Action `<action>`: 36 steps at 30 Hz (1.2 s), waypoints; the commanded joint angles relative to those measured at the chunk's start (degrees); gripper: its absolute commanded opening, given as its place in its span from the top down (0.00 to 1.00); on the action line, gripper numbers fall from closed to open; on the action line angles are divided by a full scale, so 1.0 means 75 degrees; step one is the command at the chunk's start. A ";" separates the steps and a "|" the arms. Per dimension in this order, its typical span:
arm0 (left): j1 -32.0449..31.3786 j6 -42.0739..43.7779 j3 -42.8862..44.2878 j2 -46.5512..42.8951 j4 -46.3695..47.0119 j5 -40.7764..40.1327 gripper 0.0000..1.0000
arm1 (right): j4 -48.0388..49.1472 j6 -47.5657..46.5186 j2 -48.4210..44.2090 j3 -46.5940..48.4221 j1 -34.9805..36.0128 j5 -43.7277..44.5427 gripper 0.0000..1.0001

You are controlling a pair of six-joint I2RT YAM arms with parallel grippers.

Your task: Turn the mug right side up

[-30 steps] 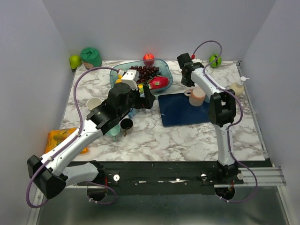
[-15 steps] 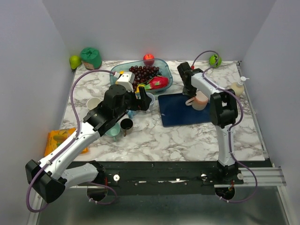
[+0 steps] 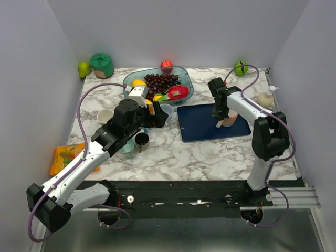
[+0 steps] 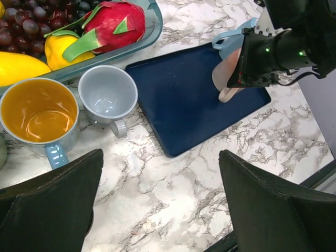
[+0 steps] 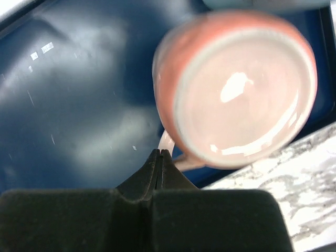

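Sliding toward the near right part of the flat dark blue tray point(image 3: 199, 128), the shiny pink mug point(image 5: 239, 94) has come along with the right tool point(image 5: 159, 153), which was farther back a second ago. That tells me the mug is being pushed over the tray, but the job is not done yet. Its round, pale bottom faces the right wrist camera, so I think it is not right side up. The right tool is pinched shut, with its tips right on the mug's thin curved handle point(image 5: 167, 143), and it looks like it pushes the mug there. From the left wrist view the mug leans over the tray. The left tool point(image 4: 160, 157) is spread wide and holds nothing; it hangs over the white and grey marble bench point(image 4: 173, 205), well apart from the mug. The mug looks hard, smooth and slippery, with a bright spot of light on it. The tray is smooth too, with a low raised edge.
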 commanded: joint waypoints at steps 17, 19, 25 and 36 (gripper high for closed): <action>0.0087 -0.0163 -0.0226 -0.0411 0.0022 0.0061 0.01 | -0.0420 0.1177 -0.0690 -0.0522 0.0027 0.0844 0.41; 0.0087 -0.0151 -0.0202 -0.0411 -0.0002 0.0049 0.01 | -0.0455 0.1388 -0.0480 -0.0440 0.0027 0.0927 0.40; 0.0099 -0.0116 -0.0155 -0.0411 -0.0084 0.0014 0.01 | -0.0384 0.1553 -0.0046 -0.0194 0.0015 0.1103 0.40; 0.0134 -0.0127 -0.0144 -0.0411 -0.0096 0.0002 0.01 | -0.0396 0.1577 0.0283 0.0006 -0.0067 0.1185 0.68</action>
